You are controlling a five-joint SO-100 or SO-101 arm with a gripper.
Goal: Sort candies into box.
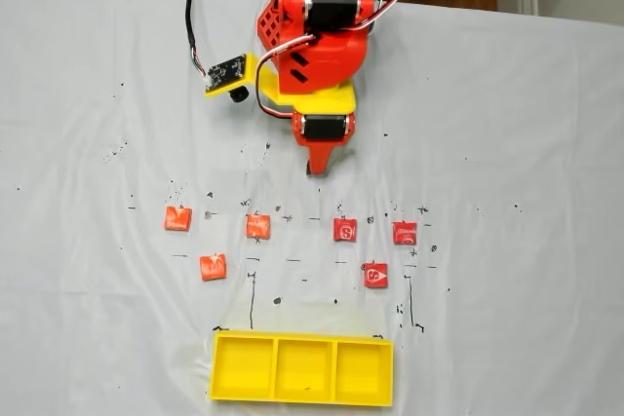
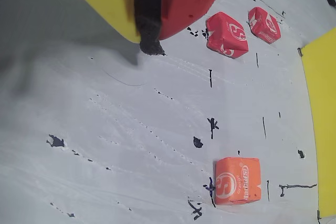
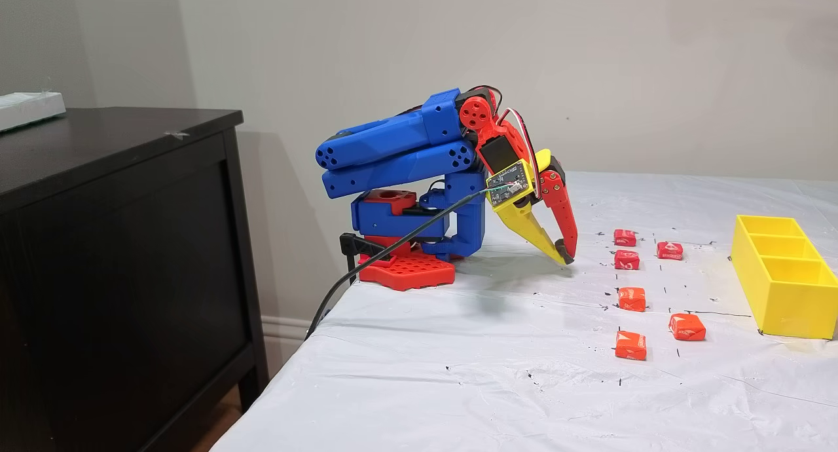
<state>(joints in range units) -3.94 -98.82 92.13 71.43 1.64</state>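
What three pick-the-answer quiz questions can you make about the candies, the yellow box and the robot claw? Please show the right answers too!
1. How many candies lie on the table?
A. four B. six C. eight
2. Where is the box in the fixed view from above?
A. near the bottom edge, below the candies B. beside the arm's base C. under the gripper
3. What is the gripper holding?
A. a candy B. the box C. nothing

Answers: 1 B, three orange candies and three red candies sit on the cloth. 2 A, the candies lie between it and the arm. 3 C, its tips meet with nothing between them.
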